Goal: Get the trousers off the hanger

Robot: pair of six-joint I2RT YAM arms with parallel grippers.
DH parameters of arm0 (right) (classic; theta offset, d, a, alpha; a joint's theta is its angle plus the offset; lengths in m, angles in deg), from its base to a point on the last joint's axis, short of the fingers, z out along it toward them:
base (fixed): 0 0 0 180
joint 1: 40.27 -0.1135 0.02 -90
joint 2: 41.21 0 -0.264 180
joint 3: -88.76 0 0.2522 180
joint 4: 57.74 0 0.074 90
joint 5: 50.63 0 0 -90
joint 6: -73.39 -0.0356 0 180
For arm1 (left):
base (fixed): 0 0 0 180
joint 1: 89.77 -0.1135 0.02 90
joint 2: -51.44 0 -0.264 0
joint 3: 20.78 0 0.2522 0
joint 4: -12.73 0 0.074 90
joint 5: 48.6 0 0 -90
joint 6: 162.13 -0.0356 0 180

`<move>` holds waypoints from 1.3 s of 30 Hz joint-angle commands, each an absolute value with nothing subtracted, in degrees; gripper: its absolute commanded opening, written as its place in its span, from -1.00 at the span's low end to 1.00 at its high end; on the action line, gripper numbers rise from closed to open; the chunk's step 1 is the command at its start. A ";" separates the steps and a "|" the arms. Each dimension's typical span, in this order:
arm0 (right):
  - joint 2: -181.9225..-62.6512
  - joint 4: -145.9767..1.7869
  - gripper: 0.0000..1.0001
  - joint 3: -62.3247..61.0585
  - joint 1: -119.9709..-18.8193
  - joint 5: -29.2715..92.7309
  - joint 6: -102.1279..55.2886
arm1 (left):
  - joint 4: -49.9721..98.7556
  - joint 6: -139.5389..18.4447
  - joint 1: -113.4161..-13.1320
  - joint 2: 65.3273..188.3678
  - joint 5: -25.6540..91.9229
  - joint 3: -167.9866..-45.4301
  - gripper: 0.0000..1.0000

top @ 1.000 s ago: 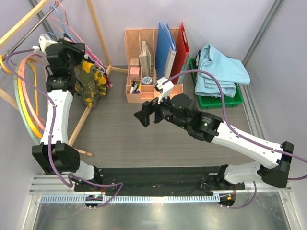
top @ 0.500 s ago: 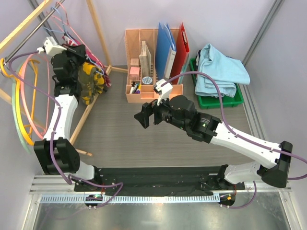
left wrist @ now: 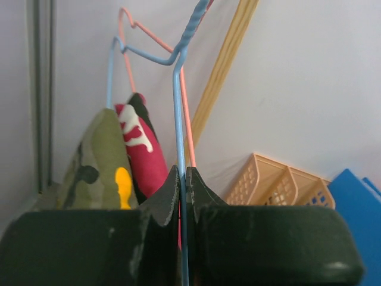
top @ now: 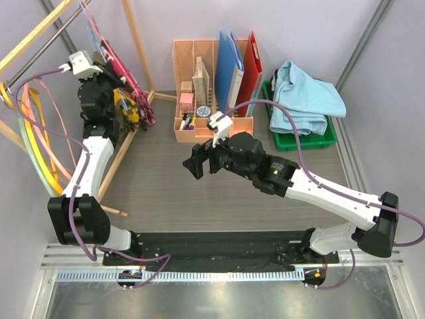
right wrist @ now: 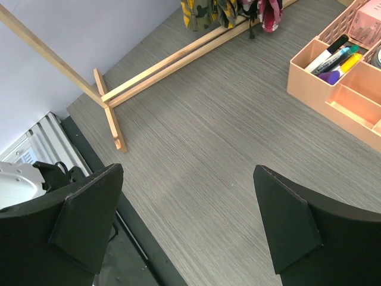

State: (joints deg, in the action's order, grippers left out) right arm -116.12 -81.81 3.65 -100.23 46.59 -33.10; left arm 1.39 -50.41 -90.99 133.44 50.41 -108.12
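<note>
At the wooden rack (top: 137,46) far left, left gripper (left wrist: 181,179) is pressed together, pinching the blue wire hanger (left wrist: 177,101). Yellow-olive camouflage trousers (left wrist: 95,161) and red-white print trousers (left wrist: 144,156) hang just beside that wire. Right gripper (right wrist: 186,179) is spread wide, empty, above the table (right wrist: 196,119), near the orange organizer (right wrist: 351,95).
</note>
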 commanded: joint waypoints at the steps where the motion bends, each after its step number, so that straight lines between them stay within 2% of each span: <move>1: -116.18 -80.20 0.93 1.53 -99.60 46.14 -31.81 | -18.93 -60.25 -90.21 132.12 49.93 -111.26 -0.99; 9: -117.67 -80.73 0.93 1.09 -98.89 45.35 -31.28 | -25.60 -64.04 -88.56 133.18 52.99 -111.89 -1.00; 24: -120.22 -80.73 0.93 -0.06 -98.19 43.42 -30.93 | -33.18 -71.86 -84.68 126.06 52.38 -106.44 -1.00; 32: -121.01 -80.82 0.94 -0.23 -98.01 42.98 -30.84 | -35.46 -81.52 -81.61 125.27 51.77 -105.38 -1.00; 39: -121.27 -82.31 0.94 -1.29 -97.75 42.80 -29.71 | -37.57 -93.74 -81.34 130.19 51.42 -107.49 -1.00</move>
State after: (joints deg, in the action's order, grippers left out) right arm -121.26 -82.59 1.94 -98.11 43.47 -31.43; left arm -15.22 -84.84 -82.59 131.08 57.03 -102.55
